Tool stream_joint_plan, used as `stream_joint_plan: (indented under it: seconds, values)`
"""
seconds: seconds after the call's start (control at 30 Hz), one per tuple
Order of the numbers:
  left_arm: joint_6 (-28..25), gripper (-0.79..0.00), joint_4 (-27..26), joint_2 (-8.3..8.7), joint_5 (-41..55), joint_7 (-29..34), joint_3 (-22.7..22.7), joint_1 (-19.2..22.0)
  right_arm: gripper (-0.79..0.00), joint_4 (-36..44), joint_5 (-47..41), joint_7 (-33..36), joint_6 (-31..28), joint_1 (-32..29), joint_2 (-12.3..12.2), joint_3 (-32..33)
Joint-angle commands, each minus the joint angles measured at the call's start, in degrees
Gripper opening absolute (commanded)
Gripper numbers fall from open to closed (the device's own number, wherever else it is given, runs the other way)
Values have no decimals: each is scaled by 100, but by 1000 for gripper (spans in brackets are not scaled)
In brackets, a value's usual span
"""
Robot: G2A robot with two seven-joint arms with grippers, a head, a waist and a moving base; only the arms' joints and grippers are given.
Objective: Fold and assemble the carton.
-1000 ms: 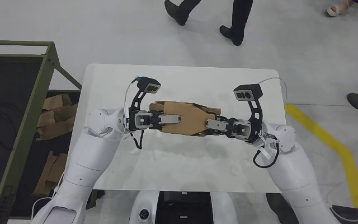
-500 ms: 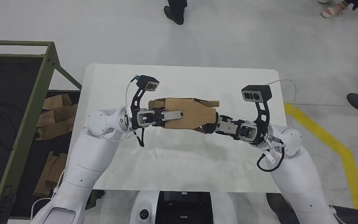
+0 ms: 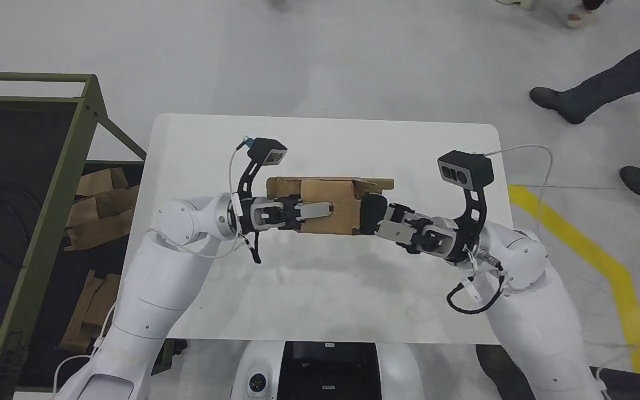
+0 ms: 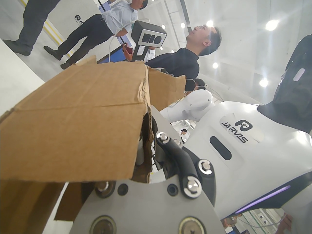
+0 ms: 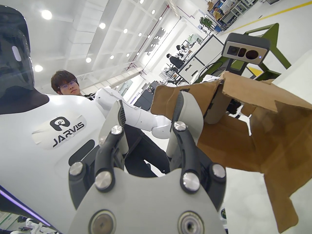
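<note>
On the left, I see my left gripper closed on a wall of the brown carton, with the cardboard edge between its fingers. The carton is in the middle of the white table, toward its far side, between the two grippers. On the right, my right gripper is moderately wide and holds nothing; one finger touches a flap of the carton.

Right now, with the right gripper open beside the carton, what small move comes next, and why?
Probably shift the right gripper sideways until the carton's end wall sits between its fingers, then close. It is open and empty, one finger alongside the cardboard, while the left gripper holds the other end.
</note>
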State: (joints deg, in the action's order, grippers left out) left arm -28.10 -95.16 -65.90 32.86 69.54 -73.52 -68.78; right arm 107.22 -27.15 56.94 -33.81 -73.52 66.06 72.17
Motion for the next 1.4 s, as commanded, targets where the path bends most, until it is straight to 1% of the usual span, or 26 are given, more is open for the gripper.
stream_joint_plan:
  seconds: [0.0, 0.33, 0.8, 1.07, 1.37]
  values:
    - [-9, -785, -20, 6, -41, 3, 9, -10, -422, 69, 165, -107, -6, -23, 0, -1]
    - [-65, -785, -85, 32, -194, -44, 73, -45, -422, 293, 719, -343, 134, -31, -10, -101]
    - [-132, -785, -125, 67, -224, -118, 112, -68, -425, 366, 1255, -552, 296, 86, -15, -311]
    - [-138, -785, -139, 88, -199, -129, 125, -71, -422, 416, 1403, -652, 379, 92, -28, -353]
    - [-153, -785, -127, 109, -113, -185, 114, -83, -422, 458, 1375, -794, 215, 30, -54, -262]
